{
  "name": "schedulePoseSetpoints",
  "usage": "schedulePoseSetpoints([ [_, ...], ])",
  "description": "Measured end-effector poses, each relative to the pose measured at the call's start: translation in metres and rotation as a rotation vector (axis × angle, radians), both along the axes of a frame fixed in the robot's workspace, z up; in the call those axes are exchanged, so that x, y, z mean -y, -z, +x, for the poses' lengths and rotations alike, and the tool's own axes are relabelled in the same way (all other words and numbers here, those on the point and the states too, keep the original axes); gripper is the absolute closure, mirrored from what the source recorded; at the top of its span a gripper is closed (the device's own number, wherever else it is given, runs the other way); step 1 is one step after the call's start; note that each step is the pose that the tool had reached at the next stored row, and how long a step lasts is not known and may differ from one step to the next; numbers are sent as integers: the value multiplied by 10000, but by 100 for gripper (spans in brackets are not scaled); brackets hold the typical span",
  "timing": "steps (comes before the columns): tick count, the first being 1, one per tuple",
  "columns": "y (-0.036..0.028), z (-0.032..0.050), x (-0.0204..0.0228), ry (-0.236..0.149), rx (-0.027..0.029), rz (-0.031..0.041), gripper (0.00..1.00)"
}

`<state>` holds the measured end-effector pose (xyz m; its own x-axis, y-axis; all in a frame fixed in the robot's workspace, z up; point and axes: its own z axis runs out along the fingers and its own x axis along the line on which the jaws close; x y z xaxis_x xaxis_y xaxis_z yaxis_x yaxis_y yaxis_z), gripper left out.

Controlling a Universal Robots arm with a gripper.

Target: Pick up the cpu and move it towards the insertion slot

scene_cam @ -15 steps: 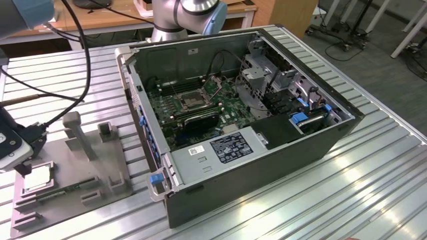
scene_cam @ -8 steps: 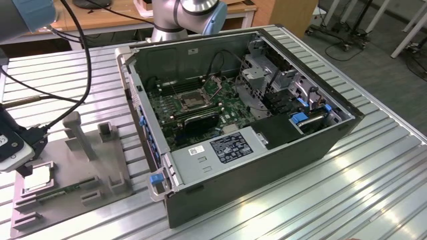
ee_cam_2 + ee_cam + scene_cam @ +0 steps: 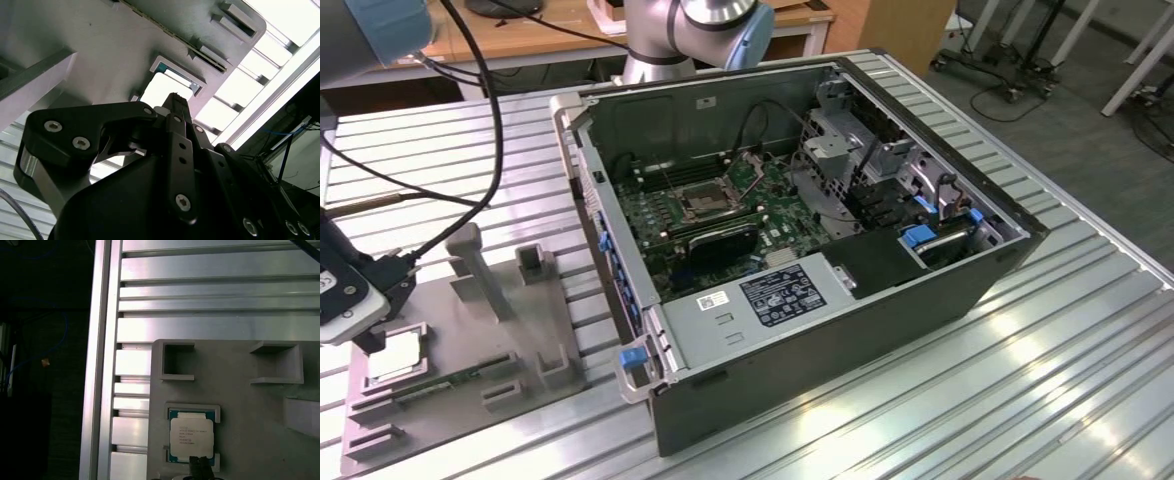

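Note:
The cpu (image 3: 398, 352), a pale square chip, lies flat in a square recess of the grey plastic tray (image 3: 487, 335) at the exterior view's left. My gripper (image 3: 374, 338) hangs just above it, at its edge. In the first wrist view the cpu (image 3: 191, 436) sits in its recess with a dark tip of the gripper (image 3: 201, 469) right at one edge. The second wrist view looks past the gripper (image 3: 175, 102) to the cpu (image 3: 162, 90). The insertion slot (image 3: 707, 203), silver-framed, sits on the green board inside the open computer case, far from the gripper.
The open computer case (image 3: 854, 330) stands on a ribbed aluminium table (image 3: 1067, 380). The tray carries upright grey posts (image 3: 474, 270) and a narrow green circuit strip (image 3: 454, 382). Black cables (image 3: 467, 120) hang across the exterior view's left. The table edge (image 3: 100, 365) runs close to the tray.

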<state>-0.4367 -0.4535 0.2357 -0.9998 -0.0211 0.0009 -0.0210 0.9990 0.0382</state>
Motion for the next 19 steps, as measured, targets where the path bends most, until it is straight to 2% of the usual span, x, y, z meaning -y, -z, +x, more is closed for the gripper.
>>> schedulePoseSetpoints([
  [9, 6, 0, 0, 0, 0, 1, 89],
  [15, 72, 0, 0, 1, 2, 9, 89],
  [19, 91, 0, -6, 0, 0, 9, 89],
])
